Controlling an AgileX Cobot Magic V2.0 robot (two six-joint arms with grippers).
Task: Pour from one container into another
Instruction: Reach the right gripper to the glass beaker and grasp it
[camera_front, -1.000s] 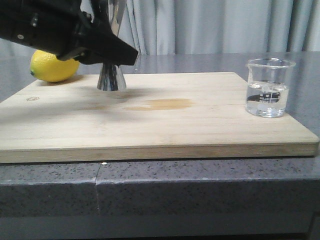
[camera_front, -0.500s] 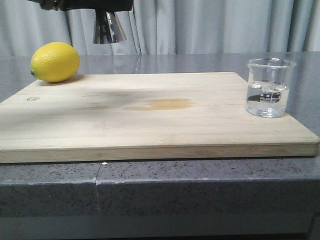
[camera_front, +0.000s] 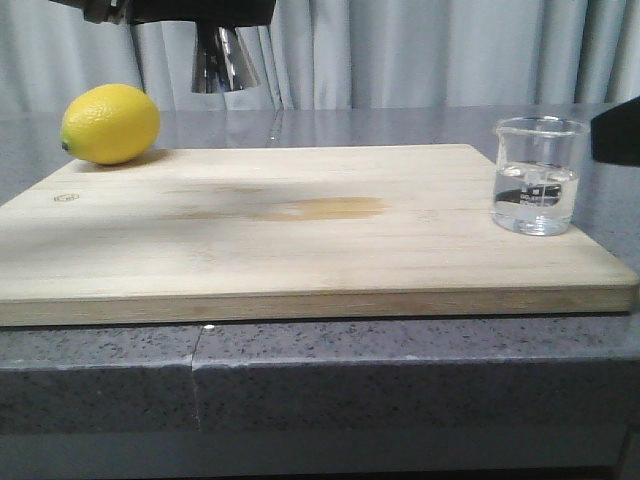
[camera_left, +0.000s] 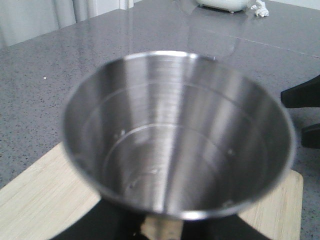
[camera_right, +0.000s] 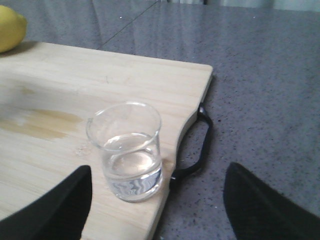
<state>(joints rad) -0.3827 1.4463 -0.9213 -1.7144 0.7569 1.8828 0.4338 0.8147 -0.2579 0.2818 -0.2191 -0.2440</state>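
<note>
The left tool (camera_front: 215, 12) is shut on the jigger (camera_front: 224, 60) and holds it in the air. The jigger stands straight up, its open cup (camera_left: 177, 132) on top and empty. The right tool (camera_right: 157, 200) is wide open. The beaker (camera_right: 127, 150) stands upright ahead of its fingers (camera_right: 52, 210), not touching them, on the board (camera_front: 300, 235). It has clear water. A lemon (camera_front: 110, 123) sits to the left of the jigger.

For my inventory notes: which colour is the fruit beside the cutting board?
The lemon is bright yellow, clearest in the front view.
</note>
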